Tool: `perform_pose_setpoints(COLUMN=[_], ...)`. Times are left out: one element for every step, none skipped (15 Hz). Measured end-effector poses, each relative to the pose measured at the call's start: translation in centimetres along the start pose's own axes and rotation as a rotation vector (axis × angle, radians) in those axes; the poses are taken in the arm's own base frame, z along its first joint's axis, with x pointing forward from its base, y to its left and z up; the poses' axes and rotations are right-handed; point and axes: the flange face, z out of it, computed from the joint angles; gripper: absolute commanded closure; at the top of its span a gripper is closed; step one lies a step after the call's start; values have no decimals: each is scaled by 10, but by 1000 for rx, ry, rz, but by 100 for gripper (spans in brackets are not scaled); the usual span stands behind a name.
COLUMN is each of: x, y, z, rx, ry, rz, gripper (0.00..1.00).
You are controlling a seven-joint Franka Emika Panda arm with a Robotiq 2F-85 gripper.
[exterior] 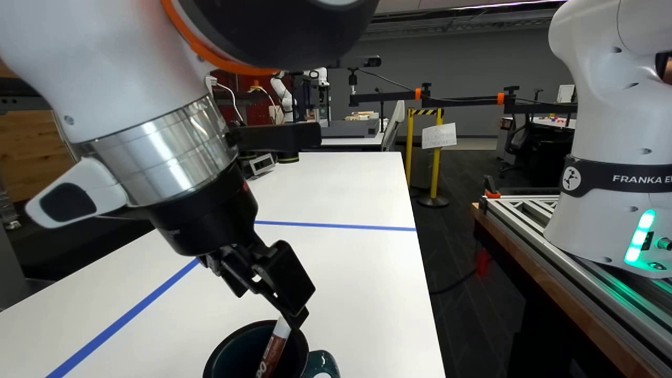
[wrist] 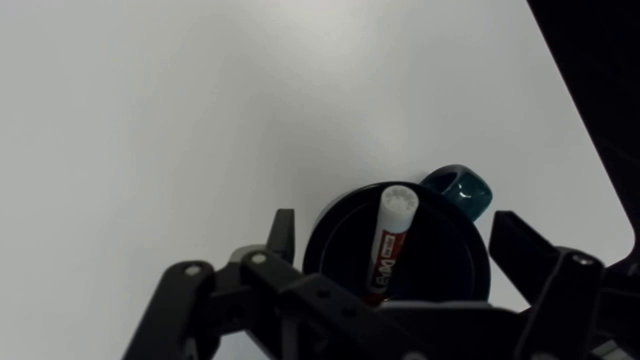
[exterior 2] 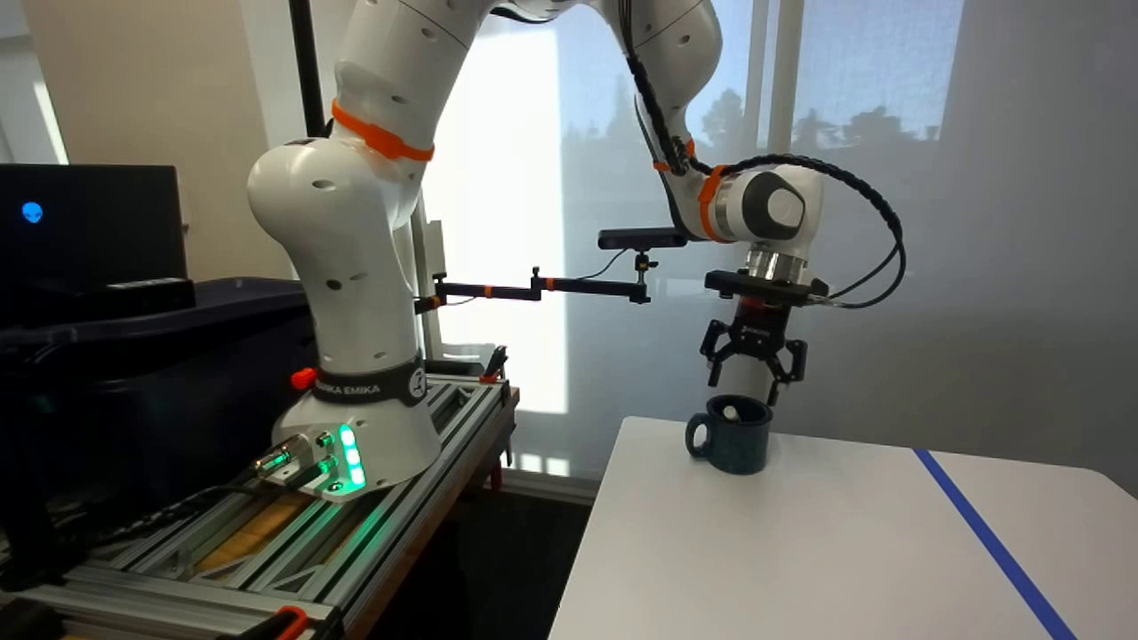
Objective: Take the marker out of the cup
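Observation:
The dark teal, almost black cup (exterior 2: 738,449) stands upright on the white table in both exterior views, with its rim cut by the lower edge in an exterior view (exterior: 211,358). The marker (exterior: 274,346), reddish-brown with a white end, leans inside the cup, white end up at the rim. In the wrist view the marker (wrist: 389,245) slants across the cup's mouth, near the rim (wrist: 481,260) on the handle side; its lower end is hidden. My gripper (exterior 2: 744,388) is open and empty just above the cup. In the wrist view its fingers (wrist: 394,221) stand apart on either side of the cup.
The white table (exterior 2: 800,551) carries blue tape lines (exterior 2: 996,547). The cup stands near a table edge, with dark floor beyond it in the wrist view (wrist: 600,75). The robot base (exterior 2: 364,436) stands on a separate metal-framed bench. A camera on a black arm (exterior 2: 642,238) stands out beside the robot.

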Motion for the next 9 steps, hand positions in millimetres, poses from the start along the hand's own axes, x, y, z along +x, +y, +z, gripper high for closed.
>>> perform_pose_setpoints(x=[3, 6, 8, 9, 11, 12, 13, 14, 15], y=[-1, -3, -4, -4, -3, -1, 1, 3, 4], z=[0, 0, -1, -2, -2, -1, 0, 2, 5], rx=[4, 8, 11, 13, 16, 19, 22, 25, 28], ry=[-15, -32, -47, -57, -64, -70, -74, -77, -81], rz=[-2, -2, 2, 5, 9, 11, 13, 15, 17], gripper=[0, 5, 26, 29, 30, 39, 47, 56, 63])
